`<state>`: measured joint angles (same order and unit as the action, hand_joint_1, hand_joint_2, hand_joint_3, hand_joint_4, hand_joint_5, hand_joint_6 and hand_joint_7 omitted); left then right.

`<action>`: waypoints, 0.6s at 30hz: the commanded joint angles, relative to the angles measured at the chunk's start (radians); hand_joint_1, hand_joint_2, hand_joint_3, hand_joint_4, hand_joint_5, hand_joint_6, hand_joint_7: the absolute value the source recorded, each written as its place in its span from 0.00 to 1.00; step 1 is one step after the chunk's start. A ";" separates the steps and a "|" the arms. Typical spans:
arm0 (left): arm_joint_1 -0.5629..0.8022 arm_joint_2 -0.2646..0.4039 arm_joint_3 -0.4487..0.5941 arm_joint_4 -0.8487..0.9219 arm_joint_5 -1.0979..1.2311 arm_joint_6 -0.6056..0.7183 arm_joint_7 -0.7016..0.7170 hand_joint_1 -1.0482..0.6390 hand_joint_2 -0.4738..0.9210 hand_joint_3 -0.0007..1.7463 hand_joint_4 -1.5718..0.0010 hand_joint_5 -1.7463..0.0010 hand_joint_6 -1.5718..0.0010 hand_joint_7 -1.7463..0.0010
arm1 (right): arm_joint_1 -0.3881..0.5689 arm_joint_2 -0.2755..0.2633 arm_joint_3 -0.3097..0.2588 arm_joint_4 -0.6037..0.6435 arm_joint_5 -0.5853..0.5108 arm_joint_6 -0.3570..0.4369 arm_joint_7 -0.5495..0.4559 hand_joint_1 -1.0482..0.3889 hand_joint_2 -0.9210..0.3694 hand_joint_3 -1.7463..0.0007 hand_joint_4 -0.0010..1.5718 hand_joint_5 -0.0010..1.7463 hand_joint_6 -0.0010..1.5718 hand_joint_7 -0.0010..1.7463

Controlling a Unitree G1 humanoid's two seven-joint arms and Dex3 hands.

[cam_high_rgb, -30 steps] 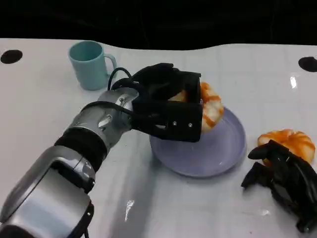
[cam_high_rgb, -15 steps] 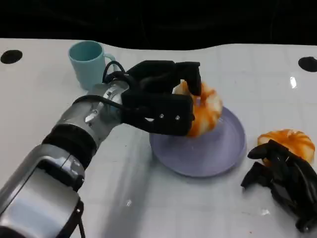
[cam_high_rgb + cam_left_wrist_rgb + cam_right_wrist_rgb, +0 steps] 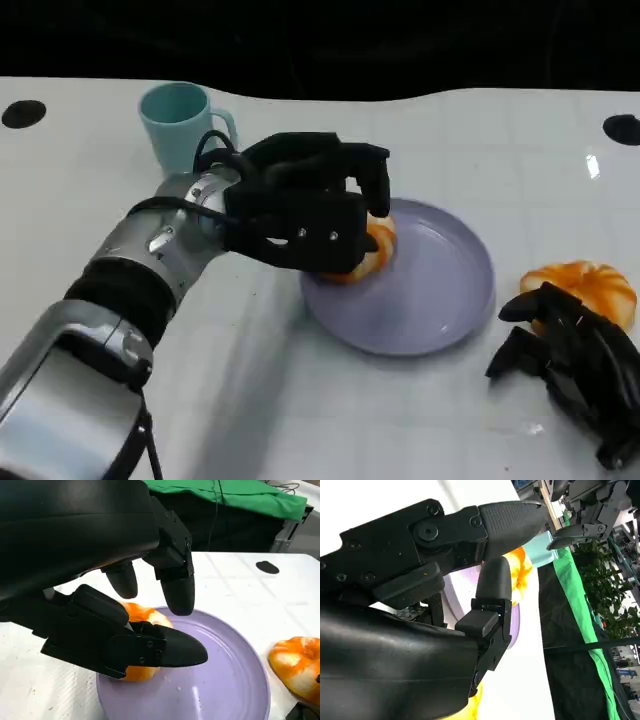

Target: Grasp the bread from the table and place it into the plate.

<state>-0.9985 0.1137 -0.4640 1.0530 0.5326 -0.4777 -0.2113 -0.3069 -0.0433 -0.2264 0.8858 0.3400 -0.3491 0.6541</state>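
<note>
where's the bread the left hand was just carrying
In the head view, the bread sits on the purple plate's left part, under the left hand.

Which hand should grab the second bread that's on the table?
Probably the right hand: it rests right beside the bread on the table. The left hand is over the plate, above the other bread.

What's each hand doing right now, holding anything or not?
Left hand: holding nothing, fingers open above a bread lying on the plate.
Right hand: holding nothing, fingers curled, resting beside the other bread.
</note>
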 commanded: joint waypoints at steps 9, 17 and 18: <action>0.191 0.049 0.192 -0.132 -0.293 -0.166 -0.108 0.19 1.00 0.18 0.86 0.15 0.85 0.30 | 0.022 -0.004 -0.004 0.001 0.000 0.030 -0.010 0.35 0.00 0.85 0.42 0.90 0.38 0.73; 0.225 0.048 0.228 -0.175 -0.347 -0.167 -0.167 0.21 1.00 0.16 0.84 0.18 0.84 0.32 | 0.023 -0.004 -0.004 -0.002 0.000 0.034 -0.012 0.35 0.00 0.85 0.42 0.91 0.39 0.73; 0.226 0.047 0.230 -0.176 -0.346 -0.166 -0.168 0.21 1.00 0.16 0.84 0.18 0.84 0.32 | 0.024 -0.004 -0.004 -0.003 0.000 0.034 -0.013 0.35 0.00 0.85 0.42 0.91 0.39 0.73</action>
<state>-0.7714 0.1499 -0.2457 0.8920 0.1972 -0.6457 -0.3658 -0.3040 -0.0410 -0.2247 0.8753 0.3428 -0.3300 0.6486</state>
